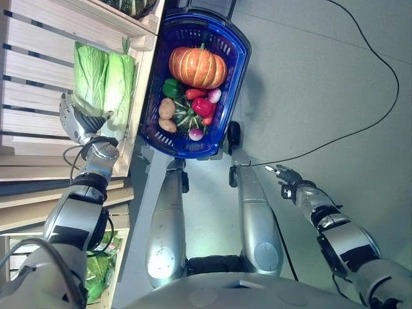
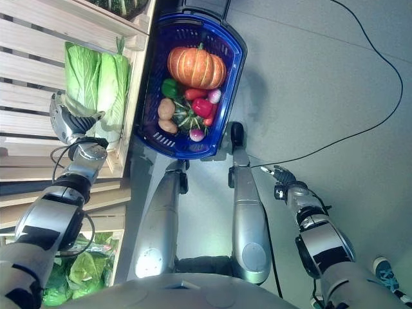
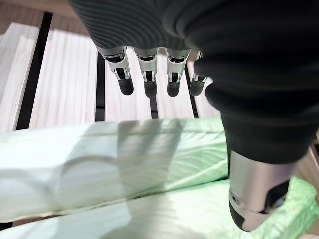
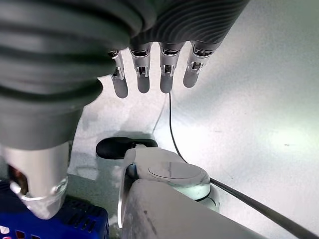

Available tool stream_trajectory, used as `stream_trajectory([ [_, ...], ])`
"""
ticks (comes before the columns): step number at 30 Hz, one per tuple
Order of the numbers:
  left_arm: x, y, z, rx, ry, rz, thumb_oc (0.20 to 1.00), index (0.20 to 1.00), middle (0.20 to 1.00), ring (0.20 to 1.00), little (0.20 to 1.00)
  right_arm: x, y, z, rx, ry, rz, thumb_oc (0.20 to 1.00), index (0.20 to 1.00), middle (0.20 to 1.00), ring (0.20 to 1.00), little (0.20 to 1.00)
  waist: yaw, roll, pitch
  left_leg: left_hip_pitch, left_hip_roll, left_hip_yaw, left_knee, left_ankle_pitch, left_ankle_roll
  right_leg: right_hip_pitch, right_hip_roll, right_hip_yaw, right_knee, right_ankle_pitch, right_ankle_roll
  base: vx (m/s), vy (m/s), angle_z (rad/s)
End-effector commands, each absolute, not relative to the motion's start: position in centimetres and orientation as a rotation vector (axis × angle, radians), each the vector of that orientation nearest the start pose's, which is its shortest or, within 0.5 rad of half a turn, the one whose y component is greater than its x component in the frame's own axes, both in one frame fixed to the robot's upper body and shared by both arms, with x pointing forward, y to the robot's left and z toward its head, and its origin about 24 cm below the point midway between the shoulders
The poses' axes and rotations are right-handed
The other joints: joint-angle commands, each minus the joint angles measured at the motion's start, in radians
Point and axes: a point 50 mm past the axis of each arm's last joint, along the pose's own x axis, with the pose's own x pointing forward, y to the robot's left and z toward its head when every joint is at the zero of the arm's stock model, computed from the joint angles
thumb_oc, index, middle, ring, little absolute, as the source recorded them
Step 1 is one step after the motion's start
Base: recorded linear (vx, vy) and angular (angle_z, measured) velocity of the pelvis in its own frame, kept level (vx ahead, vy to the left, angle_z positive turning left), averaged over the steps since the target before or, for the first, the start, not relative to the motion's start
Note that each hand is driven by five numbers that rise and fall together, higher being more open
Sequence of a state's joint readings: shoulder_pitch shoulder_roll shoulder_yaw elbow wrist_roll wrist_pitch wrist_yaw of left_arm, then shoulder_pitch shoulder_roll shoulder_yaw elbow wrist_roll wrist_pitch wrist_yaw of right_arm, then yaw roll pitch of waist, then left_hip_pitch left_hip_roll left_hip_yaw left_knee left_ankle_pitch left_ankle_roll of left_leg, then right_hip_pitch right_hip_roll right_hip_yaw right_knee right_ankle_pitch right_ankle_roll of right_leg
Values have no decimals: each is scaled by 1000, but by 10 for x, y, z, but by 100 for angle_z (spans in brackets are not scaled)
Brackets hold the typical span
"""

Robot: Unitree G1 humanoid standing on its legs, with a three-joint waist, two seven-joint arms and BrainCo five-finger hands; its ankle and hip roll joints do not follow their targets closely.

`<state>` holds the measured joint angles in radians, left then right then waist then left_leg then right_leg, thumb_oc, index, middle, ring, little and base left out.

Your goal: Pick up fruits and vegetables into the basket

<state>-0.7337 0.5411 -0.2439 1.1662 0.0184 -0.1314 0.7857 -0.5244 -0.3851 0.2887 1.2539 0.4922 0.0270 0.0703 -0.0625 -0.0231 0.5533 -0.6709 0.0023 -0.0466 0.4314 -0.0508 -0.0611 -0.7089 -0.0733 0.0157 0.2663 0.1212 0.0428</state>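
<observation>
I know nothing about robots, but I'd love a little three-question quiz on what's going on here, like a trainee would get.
1. True or false: the pumpkin lies inside the blue basket.
2. Which vegetable is the left robot hand reaching over on the wooden shelf? A) napa cabbages B) carrots C) onions
3. Fill in: the right robot hand hangs over the grey ______, fingers straight and holding nothing.

Key: 1 true; 2 A; 3 floor.
</observation>
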Motion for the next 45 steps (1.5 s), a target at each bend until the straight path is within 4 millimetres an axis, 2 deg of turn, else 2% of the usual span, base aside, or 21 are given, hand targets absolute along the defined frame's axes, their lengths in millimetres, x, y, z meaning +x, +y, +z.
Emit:
stream_trajectory([
  [1,323,338,74,751,165,892,1000,1000,1000,1000,1000,257,-274,-71,-94,829,-163,1000,1000,1000,1000,1000,12,-2,-33,-44,-38,22,-29,30,19,0,59,-36,143,-178,-20,0,0,0],
  [6,323,344,72,741,238,874,1000,1000,1000,1000,1000,262,-275,-67,-100,822,-158,1000,1000,1000,1000,1000,5,-3,-33,-53,-36,24,-27,32,18,-8,59,-36,144,-177,-20,0,9,-1],
  [16,317,355,71,717,323,963,1000,1000,1000,1000,1000,265,-278,-64,-109,816,-161,1000,1000,1000,1000,1000,1,-11,-33,-78,-31,26,-16,32,16,-34,62,-33,152,-178,-21,0,0,0],
  [27,315,358,76,713,341,1079,1000,1000,1000,1000,1000,271,-273,-61,-96,803,-156,1000,1000,1000,1000,1000,8,-19,-33,-93,-32,18,-20,36,14,-51,66,-37,152,-177,-21,0,0,0],
  [45,314,357,76,770,381,1105,1000,1000,1000,1000,1000,274,-270,-59,-83,786,-152,1000,1000,1000,1000,1000,11,-34,-33,-108,-34,9,-36,44,10,-65,70,-43,132,-162,-18,-1,0,0],
])
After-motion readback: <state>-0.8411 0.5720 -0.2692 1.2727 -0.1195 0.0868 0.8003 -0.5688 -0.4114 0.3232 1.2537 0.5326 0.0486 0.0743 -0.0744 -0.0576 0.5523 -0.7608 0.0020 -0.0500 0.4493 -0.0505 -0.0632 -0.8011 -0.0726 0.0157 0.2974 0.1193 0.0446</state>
